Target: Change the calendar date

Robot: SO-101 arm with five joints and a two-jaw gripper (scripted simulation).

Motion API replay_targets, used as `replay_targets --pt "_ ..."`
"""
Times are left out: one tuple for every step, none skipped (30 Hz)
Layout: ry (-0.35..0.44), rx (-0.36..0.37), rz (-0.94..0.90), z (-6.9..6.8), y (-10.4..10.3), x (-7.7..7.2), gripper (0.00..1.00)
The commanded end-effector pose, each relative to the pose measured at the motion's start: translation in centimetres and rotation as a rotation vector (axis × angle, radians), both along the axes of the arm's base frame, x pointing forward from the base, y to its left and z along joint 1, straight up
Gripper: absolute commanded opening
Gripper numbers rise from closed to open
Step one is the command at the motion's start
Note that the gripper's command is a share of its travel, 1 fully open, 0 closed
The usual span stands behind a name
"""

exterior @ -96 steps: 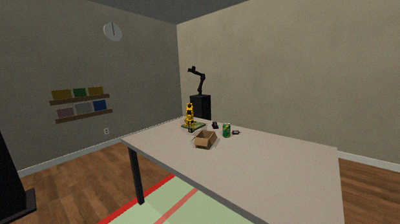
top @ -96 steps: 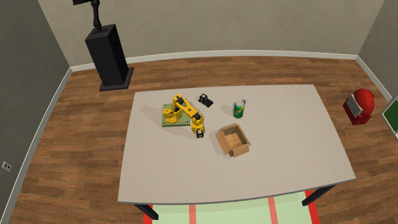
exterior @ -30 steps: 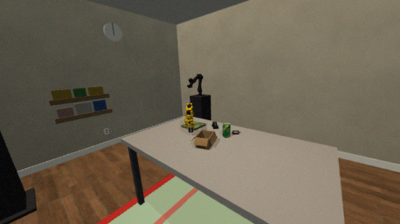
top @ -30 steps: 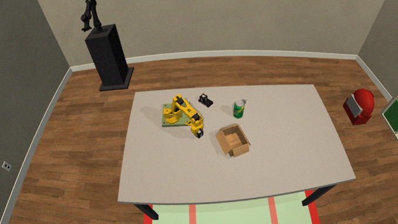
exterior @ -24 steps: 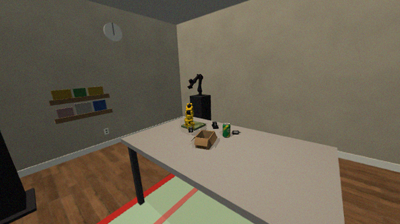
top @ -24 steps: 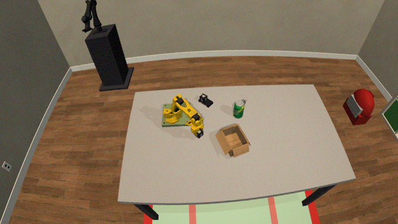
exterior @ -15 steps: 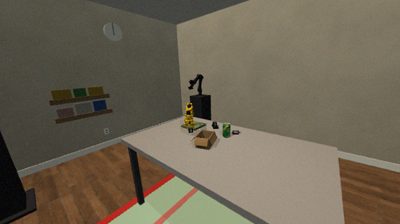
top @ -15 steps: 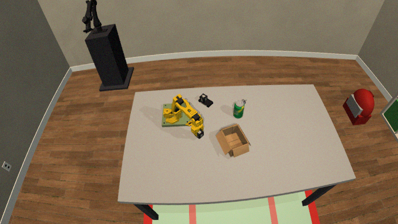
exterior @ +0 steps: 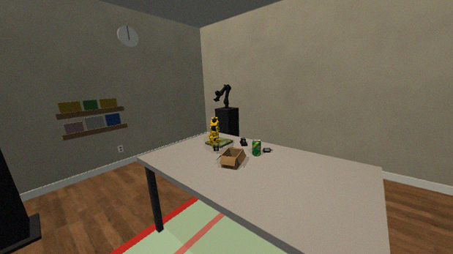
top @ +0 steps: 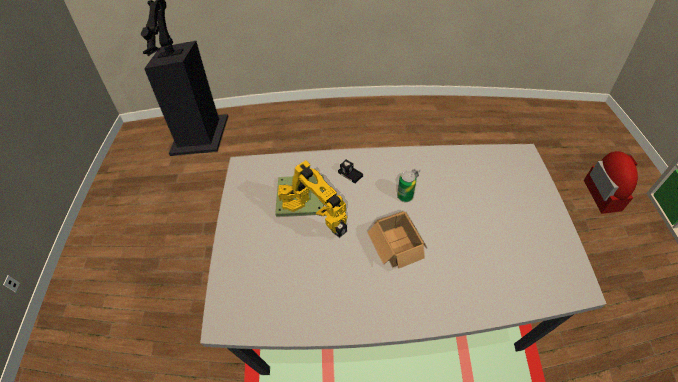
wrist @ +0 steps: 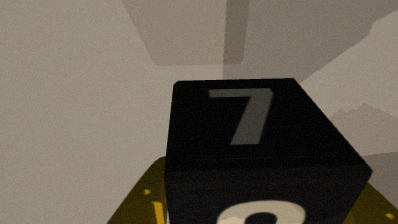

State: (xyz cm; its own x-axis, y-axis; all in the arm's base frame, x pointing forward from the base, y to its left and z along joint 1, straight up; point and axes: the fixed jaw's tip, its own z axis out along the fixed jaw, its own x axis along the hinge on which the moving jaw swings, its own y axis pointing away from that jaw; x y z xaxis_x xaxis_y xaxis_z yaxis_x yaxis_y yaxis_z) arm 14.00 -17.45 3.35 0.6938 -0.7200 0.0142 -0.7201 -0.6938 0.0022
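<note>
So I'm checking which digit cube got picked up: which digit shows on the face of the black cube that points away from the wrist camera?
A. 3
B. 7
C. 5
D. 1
B: in the wrist view the black cube, clamped in the yellow end effector, shows a grey 7 on the face turned away from the camera.

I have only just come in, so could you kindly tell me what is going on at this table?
A small yellow arm is holding a black number cube in its gripper, away from the black calendar tray. The wrist view shows a 7 on one face and part of another digit below it. A cardboard box and a green can stand nearby on the table.
</note>
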Motion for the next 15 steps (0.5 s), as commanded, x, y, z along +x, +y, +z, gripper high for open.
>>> replay_targets --pt "0.012 0.016 -0.001 -0.69 0.06 -0.31 0.0" --pt "0.012 0.016 -0.001 -0.73 0.06 -0.31 0.0" --pt "0.012 0.016 -0.001 -0.75 0.06 -0.31 0.0" --pt "0.012 0.016 -0.001 -0.76 0.06 -0.31 0.0" --pt "0.012 0.016 -0.001 -0.77 0.06 -0.31 0.0" --pt "0.012 0.016 -0.001 -0.77 0.06 -0.31 0.0" --pt "0.012 0.016 -0.001 -0.77 0.06 -0.31 0.0" --pt "0.012 0.016 -0.001 -0.77 0.06 -0.31 0.0" --pt "0.012 0.016 -0.001 -0.78 0.06 -0.31 0.0" --pt "0.012 0.016 -0.001 -0.8 0.06 -0.31 0.0" --pt "0.012 0.016 -0.001 -0.84 0.06 -0.31 0.0" --pt "0.012 0.016 -0.001 -0.89 0.06 -0.31 0.0" --pt "0.012 0.016 -0.001 -0.96 0.06 -0.31 0.0" --pt "0.012 0.016 -0.001 -1.03 0.06 -0.31 0.0" --pt "0.012 0.016 -0.001 -1.1 0.06 -0.31 0.0"
